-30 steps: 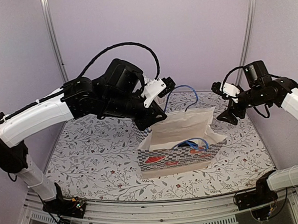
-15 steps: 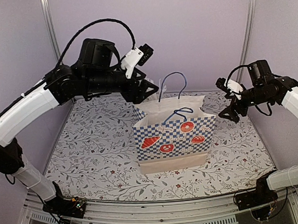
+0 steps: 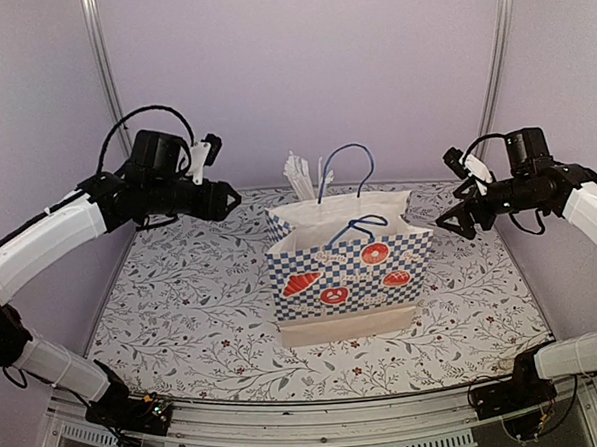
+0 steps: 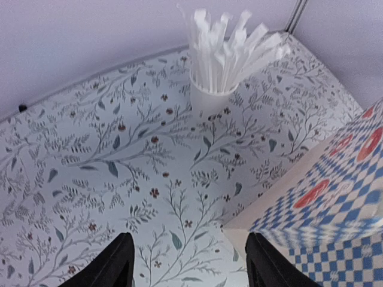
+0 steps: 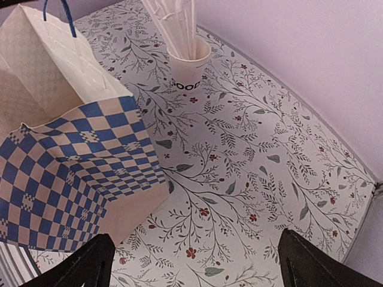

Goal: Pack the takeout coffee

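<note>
The takeout coffee shows in no view. A blue-and-white checked paper bag (image 3: 346, 276) with blue handles stands upright in the middle of the table, its mouth open. My left gripper (image 3: 229, 199) hovers left of the bag, well apart from it. In the left wrist view the gripper (image 4: 190, 266) is open over bare tablecloth, with the bag's corner (image 4: 335, 203) at the right. My right gripper (image 3: 454, 220) hangs open to the right of the bag. The right wrist view shows nothing between its jaws (image 5: 197, 266), and the bag (image 5: 72, 161) lies to their left.
A white cup of white straws (image 3: 301, 178) stands behind the bag near the back wall. The floral tablecloth (image 3: 183, 310) is bounded by purple walls on three sides.
The bag went from slumped to standing upright. My left gripper let go, opened and drew back to the left, away from the bag. The right arm shifted only slightly.
</note>
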